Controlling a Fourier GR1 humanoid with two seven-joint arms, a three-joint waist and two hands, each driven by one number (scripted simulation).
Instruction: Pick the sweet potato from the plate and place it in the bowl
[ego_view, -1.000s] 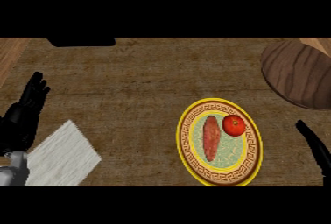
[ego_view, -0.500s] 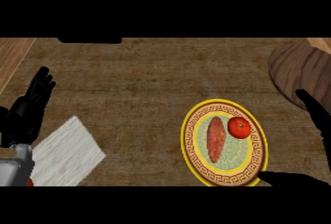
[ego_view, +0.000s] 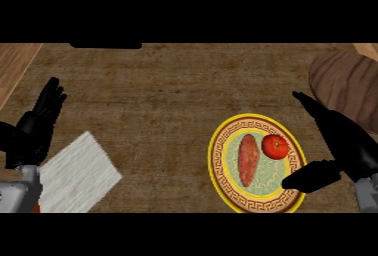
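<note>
The long reddish-brown sweet potato (ego_view: 249, 160) lies on the round yellow-rimmed patterned plate (ego_view: 221, 170), beside a red tomato (ego_view: 275, 147). The black right hand (ego_view: 341, 145) hovers released at the plate's right edge. The brown wooden bowl (ego_view: 345, 80) stands behind it. The left hand (ego_view: 35, 127) rests released at the left.

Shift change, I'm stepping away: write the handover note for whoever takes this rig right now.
Left hand: open, fingers up, resting at the view's left edge, holding nothing.
Right hand: open, beside the right rim of the yellow-rimmed patterned round plate, thumb over the rim, holding nothing.
Long reddish-brown sweet potato: lying on the plate, left of a red tomato.
Brown wooden bowl: upper right, partly out of view.
Done: nothing picked yet.
Left: grasp the sweet potato, carry it to the bowl, release.
</note>
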